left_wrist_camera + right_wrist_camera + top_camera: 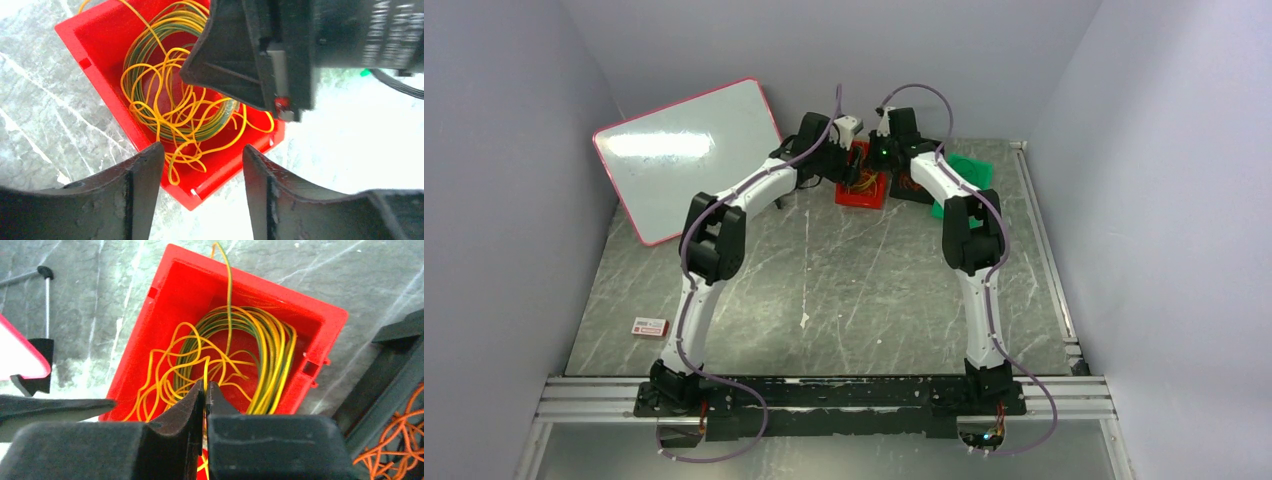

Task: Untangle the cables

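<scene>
The cables (165,95) lie as a tangle of yellow loops and a green-yellow coil in a red tray (100,45) at the back of the table (862,190). My left gripper (203,147) hangs open over the tray's near corner, with nothing between its fingers. My right gripper (206,385) is shut on one yellow strand that rises from the coil (260,340) into the seam between its jaws. In the left wrist view the right arm's black body covers the upper right part of the tray. In the top view both grippers, left (852,165) and right (882,160), meet over the tray.
A black tray (395,360) with orange cables (400,440) stands just right of the red one. A green piece (969,175) lies to the right of it. A pink-rimmed whiteboard (686,155) leans at the back left. A small red-and-white box (649,326) lies near the left wall.
</scene>
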You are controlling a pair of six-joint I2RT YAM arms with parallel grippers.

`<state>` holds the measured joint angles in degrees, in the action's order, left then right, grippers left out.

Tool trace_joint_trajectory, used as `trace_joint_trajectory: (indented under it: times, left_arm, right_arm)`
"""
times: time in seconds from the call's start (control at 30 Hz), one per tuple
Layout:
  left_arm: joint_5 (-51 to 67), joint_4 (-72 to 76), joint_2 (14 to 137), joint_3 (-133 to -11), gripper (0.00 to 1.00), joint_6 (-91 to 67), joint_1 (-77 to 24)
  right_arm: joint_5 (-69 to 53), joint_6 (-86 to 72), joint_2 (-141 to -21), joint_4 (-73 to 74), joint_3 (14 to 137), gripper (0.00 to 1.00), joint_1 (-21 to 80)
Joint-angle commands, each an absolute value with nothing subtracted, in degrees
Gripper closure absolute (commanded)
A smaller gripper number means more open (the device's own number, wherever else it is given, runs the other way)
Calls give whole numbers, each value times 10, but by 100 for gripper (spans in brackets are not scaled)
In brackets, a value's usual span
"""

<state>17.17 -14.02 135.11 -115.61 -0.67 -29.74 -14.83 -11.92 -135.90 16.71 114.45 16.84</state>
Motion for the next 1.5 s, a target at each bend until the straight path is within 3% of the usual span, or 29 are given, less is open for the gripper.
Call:
trace_joint_trajectory:
  times: [0.0,0.2,0.9,1.03,1.23,1.37,1.47]
  left_arm:
    - [177,-128,1269,-1135,34,-3,-298]
    - [180,-97,1201,-1091,22,-20,-287]
    - [55,-54,932,-839,16,-53,-240]
    - [-11,-52,860,-779,14,-68,-239]
    - [-64,-91,741,-687,2,-84,-238]
    - [-89,-119,652,-617,0,-101,-238]
    - [-115,-143,587,-573,0,-116,-239]
  right_arm:
    - [-118,-119,-1327,137,1126,92,164]
    - [-119,-124,-1313,122,1118,86,163]
    - [-51,-127,-1152,67,1010,38,155]
    - [-42,-133,-1088,47,954,36,155]
    - [-31,-169,-956,18,836,25,155]
    - [-40,-179,-858,21,762,4,155]
    - [-48,-178,-783,48,709,0,155]
